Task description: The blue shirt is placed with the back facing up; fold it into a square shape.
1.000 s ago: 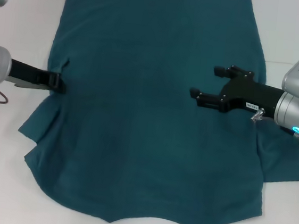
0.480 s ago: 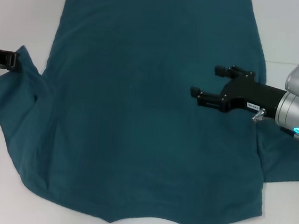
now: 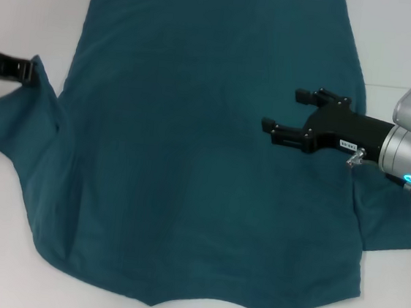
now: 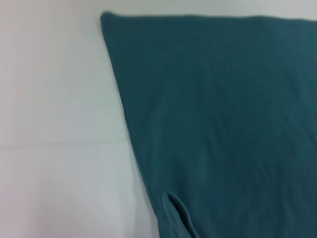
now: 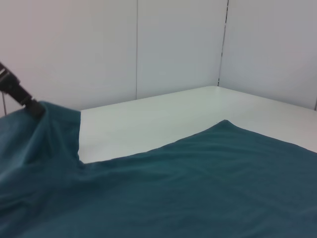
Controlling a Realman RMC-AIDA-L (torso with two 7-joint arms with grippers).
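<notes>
The white table (image 3: pixel 9 200) is covered across most of its width by the blue shirt (image 3: pixel 205 161), spread flat with its plain side up. The shirt's body is overhung by the right gripper (image 3: pixel 292 117), whose fingers are seen spread apart with nothing between them; one sleeve lies beside and behind that arm. The other sleeve is pinched closed in the left gripper (image 3: pixel 30 71) and is held lifted outward, away from the shirt's side.
</notes>
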